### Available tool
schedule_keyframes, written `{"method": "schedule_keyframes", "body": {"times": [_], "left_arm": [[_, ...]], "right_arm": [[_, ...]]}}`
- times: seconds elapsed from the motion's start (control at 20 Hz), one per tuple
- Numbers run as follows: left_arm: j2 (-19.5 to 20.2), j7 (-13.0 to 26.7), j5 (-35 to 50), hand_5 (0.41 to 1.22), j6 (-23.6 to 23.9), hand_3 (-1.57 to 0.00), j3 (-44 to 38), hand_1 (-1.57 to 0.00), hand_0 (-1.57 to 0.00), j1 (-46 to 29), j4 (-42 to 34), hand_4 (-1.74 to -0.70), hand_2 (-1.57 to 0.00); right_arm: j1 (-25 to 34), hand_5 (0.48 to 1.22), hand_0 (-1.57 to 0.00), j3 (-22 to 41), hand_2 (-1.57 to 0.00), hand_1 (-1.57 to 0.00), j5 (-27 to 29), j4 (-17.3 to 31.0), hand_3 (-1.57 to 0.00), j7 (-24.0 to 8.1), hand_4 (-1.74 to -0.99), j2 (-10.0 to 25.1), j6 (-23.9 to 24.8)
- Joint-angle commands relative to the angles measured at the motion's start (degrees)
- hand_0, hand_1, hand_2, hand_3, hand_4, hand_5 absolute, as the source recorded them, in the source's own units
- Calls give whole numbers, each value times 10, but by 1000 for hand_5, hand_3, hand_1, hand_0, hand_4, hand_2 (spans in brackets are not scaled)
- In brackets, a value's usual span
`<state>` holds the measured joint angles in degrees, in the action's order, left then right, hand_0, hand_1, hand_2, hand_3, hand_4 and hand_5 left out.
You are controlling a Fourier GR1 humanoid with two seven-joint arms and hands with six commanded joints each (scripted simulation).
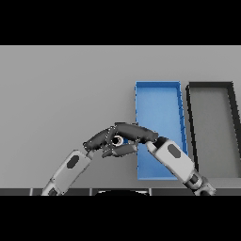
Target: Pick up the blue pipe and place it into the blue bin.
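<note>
Both hands meet just left of the blue bin (160,101), at its left wall. Right hand (134,132) reaches leftward across the bin's lower part, fingers curled. Left hand (101,138) comes in from lower left, fingers also curled and touching or overlapping the right.

Pipe (123,140): only a small pale ring round a dark hole shows between the fingers, which may be its open end. It sits just outside the bin's left edge, wrapped by the hands. Which hand bears the load I can't tell for sure; the right looks closed round it, and the left seems to be pinching it too.

Step in hand, my read: carry to the bin, possibly mid-handover.
- Settle on one holding hand before moving; the other lets go fully first, or the pipe gets tugged.
- Lift clear of the left wall, then shift right.
- Release over the open middle of the bin, low, so the pipe doesn't bounce out.
- Keep the right forearm off the bin's rim; it already overhangs it.

Count: one pipe, one blue bin, one dark bin (214,127) just right of it, two hands.
</note>
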<state>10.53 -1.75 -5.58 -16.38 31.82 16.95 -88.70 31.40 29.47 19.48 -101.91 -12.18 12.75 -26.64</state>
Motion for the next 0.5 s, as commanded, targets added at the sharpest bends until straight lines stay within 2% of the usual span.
{"method": "schedule_keyframes", "body": {"times": [0.0, 0.15, 0.3, 0.45], "left_arm": [[-2, 4, -1, 664, 2, -72, 0, -74, -79, 2, 4, -889, -66], [-7, 14, 10, 599, -1, -37, -4, -37, -40, -3, 4, -887, -33], [-5, 28, 18, 569, -2, -18, -10, -19, -20, -6, 6, -897, -17], [-8, 44, 18, 548, -1, -9, -9, -9, -10, -6, 11, -901, -8]], "right_arm": [[0, 1218, -1569, -2, -1569, -1569, -6, 5, -1568, 3, -1495, 2, 0], [7, 1220, -1570, -7, -1570, -1570, 10, 11, -1570, 1, -1490, 1, -3], [0, 1220, -1570, -10, -1570, -1570, 21, 11, -1570, 3, -1488, 1, 1], [8, 1221, -1571, -21, -1571, -1571, 92, -8, -1571, -42, -1491, 3, 19]]}}
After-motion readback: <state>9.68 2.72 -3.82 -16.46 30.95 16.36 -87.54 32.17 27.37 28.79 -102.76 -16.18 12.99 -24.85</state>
